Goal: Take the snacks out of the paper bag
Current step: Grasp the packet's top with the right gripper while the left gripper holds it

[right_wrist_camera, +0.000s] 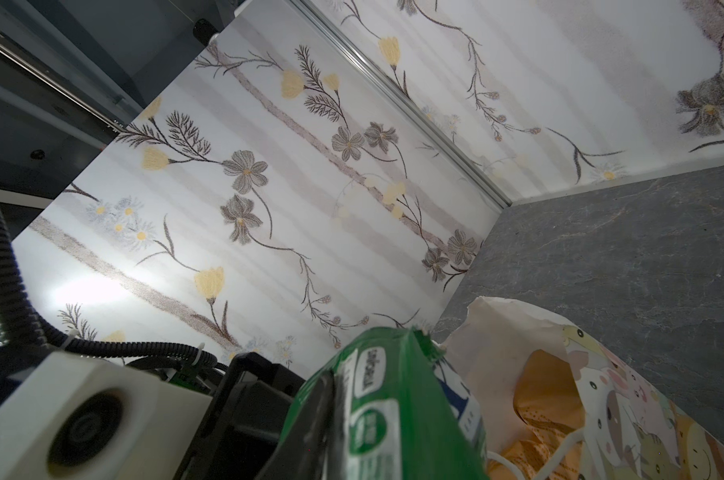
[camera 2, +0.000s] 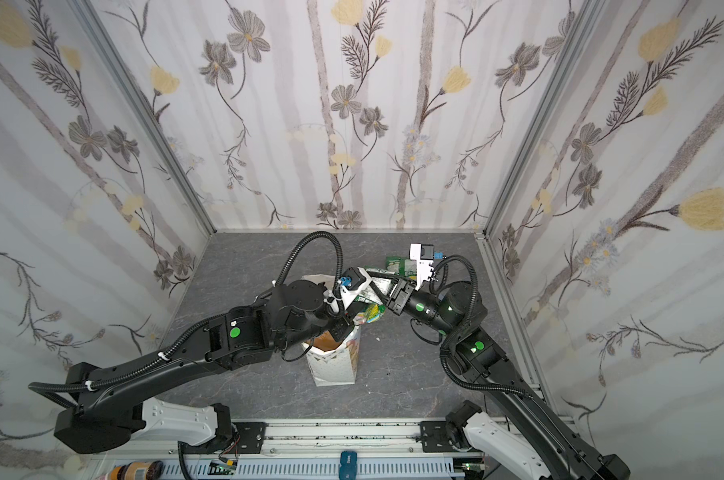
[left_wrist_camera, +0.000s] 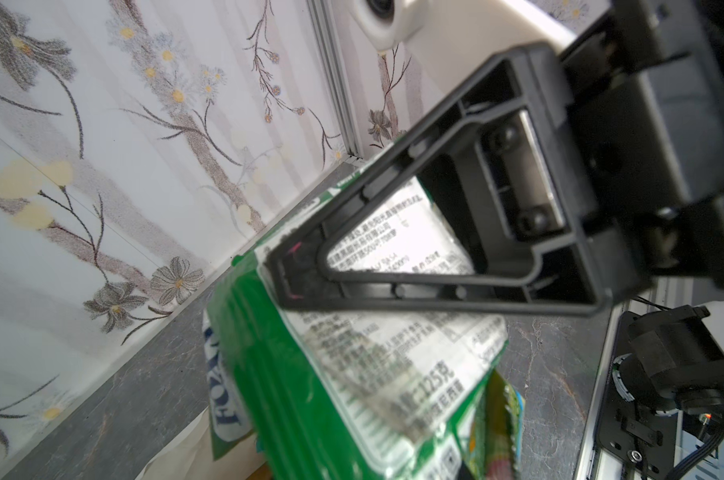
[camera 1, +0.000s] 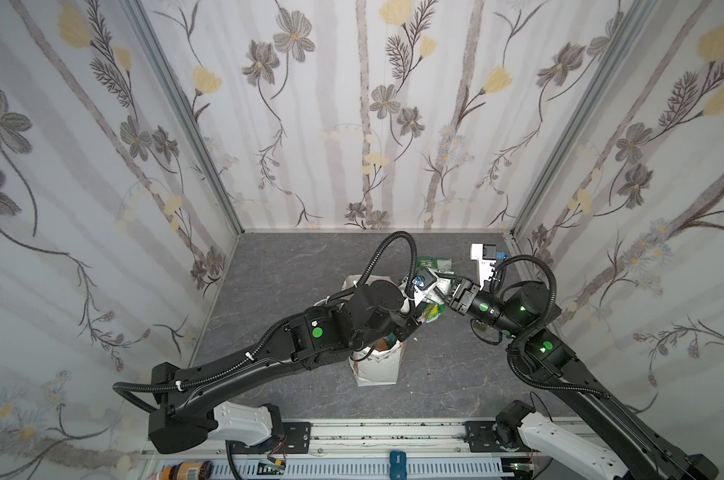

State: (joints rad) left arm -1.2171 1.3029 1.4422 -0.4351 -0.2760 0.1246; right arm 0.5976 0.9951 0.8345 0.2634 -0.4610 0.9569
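With right end effector (camera 1: 448, 291) clamped on green packet (camera 1: 440, 286), aloft at one o'clock off paper bag (camera 1: 376, 370), and grip of left end effector (camera 1: 427, 308) unclear, confirm release before drawing toward three o'clock.

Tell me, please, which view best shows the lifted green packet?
The left wrist view: the green packet is largest there, its white printed label showing. The right wrist view shows one blurred green end; in both top views it is small and partly hidden.
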